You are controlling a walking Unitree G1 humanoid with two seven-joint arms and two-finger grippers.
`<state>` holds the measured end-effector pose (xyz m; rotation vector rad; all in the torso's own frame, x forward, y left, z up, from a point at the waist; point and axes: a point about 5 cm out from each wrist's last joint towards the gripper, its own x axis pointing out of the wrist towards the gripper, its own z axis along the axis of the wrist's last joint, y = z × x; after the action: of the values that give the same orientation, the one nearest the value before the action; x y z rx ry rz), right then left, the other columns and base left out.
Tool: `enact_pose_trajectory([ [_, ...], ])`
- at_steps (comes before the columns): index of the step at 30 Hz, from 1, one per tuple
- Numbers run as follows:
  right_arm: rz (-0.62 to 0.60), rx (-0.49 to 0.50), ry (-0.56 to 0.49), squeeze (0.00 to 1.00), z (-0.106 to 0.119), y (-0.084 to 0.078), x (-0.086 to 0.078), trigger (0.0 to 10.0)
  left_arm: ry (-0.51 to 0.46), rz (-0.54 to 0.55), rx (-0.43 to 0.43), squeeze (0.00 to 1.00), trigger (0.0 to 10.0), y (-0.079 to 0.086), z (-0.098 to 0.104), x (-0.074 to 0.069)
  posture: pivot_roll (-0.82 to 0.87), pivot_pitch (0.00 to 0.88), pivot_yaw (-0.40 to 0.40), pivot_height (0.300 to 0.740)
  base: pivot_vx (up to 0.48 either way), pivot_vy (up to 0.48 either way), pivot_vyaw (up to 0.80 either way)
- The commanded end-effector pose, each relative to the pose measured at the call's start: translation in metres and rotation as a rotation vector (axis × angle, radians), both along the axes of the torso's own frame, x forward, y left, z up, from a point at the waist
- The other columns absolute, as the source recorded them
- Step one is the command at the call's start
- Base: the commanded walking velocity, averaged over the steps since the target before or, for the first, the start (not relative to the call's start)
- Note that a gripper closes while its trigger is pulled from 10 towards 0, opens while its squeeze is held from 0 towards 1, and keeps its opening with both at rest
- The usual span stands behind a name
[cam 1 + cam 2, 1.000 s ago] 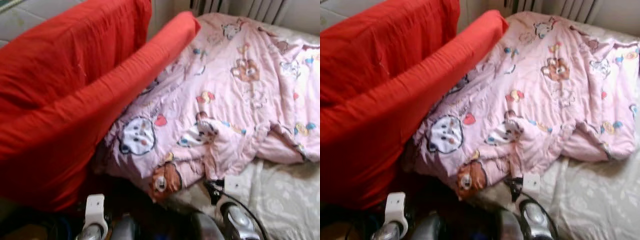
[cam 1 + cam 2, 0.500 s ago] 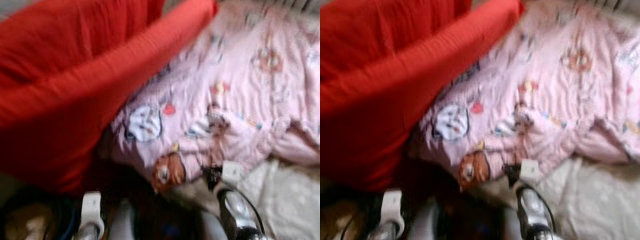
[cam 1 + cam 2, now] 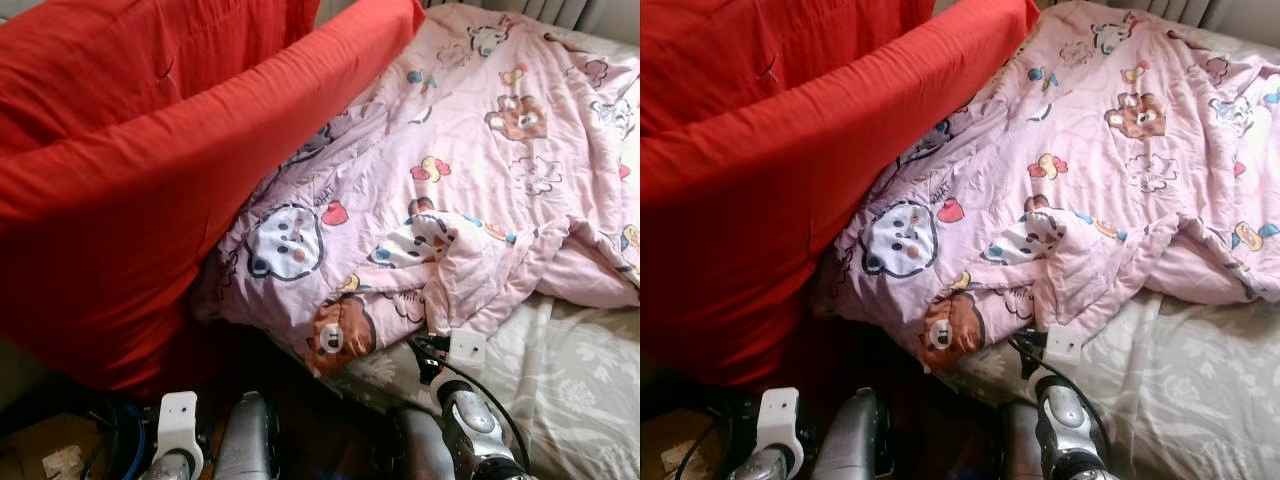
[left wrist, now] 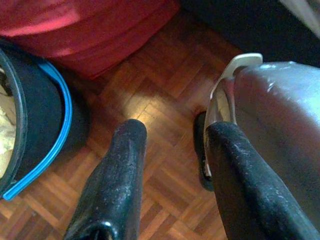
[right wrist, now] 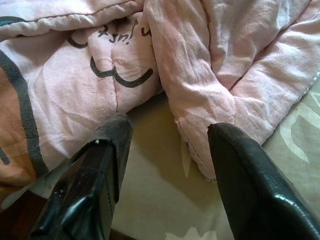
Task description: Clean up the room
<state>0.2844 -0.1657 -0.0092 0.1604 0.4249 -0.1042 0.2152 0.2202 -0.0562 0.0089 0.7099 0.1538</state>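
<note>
A pink quilt printed with cartoon bears lies crumpled across a bed with a pale floral sheet. My right gripper is open at the quilt's near edge, its black fingers on either side of a fold of pink fabric, nothing pinched. The right wrist reaches in low over the sheet. My left gripper hangs open over the parquet floor beside my own silver leg, holding nothing.
A big red cushion or sofa arm leans against the bed on the left, over the quilt's edge. A dark bin with a blue rim stands on the floor by my left gripper. Curtains hang behind the bed.
The whole picture has shifted and cleared after a blur, so the camera moved. The quilt and red cushion lie as before; my right wrist stays at the quilt's near edge.
</note>
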Motion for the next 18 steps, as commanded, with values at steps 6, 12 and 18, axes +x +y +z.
enact_pose_trajectory([
  [6, -0.037, -0.024, -0.044, 0.0, 0.01, -0.006, 0.009, 10.0, 0.064, -0.018, 0.0, 0.0, 10.0, 0.0, -0.009, -0.014, 0.03, 0.267, 0.051, 0.615, 0.0, 0.0, 0.0],
  [12, -0.061, -0.048, -0.057, 0.0, 0.014, -0.012, 0.011, 10.0, 0.058, -0.02, 0.003, 0.0, 10.0, 0.004, -0.009, -0.017, 0.04, 0.285, 0.057, 0.615, 0.0, 0.0, 0.0],
  [18, -0.061, -0.048, -0.057, 0.0, 0.014, -0.012, 0.011, 10.0, 0.058, -0.02, 0.003, 0.0, 10.0, 0.004, -0.009, -0.017, 0.04, 0.285, 0.057, 0.615, 0.0, 0.0, 0.0],
])
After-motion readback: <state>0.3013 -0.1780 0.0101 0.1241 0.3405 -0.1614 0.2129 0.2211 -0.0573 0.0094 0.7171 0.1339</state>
